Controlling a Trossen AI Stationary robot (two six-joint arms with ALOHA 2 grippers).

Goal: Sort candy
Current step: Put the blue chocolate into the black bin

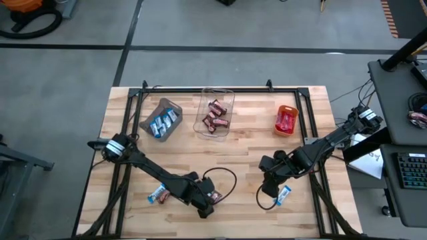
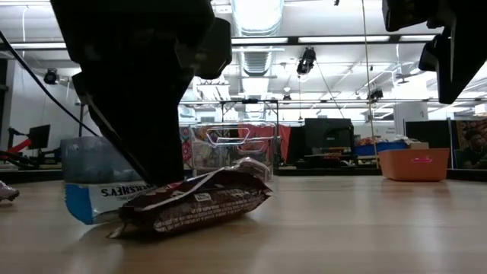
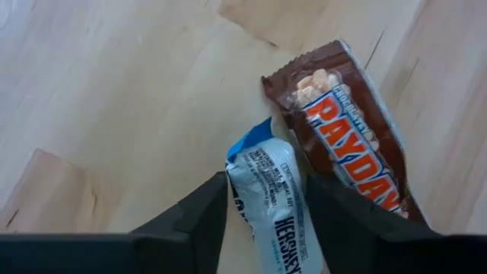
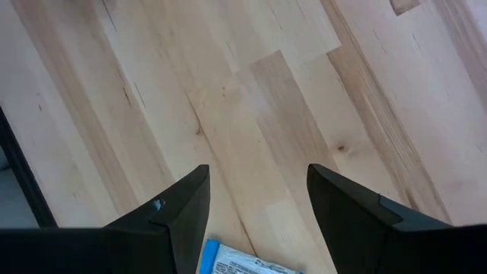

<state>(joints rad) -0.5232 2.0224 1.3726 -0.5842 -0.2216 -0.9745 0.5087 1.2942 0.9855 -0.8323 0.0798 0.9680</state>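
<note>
Left wrist view showed the left hand [image 3: 262, 221] straddling a blue-and-white bar [image 3: 274, 202], fingers spread either side to pinch it, a brown bar [image 3: 346, 141] touching alongside. Right hand [image 4: 259, 205] hung spread above another blue-and-white bar [image 1: 284, 194] near the tabletop's [image 1: 253, 150] front edge.

Overhead, table-level, two wrist cams.
</note>
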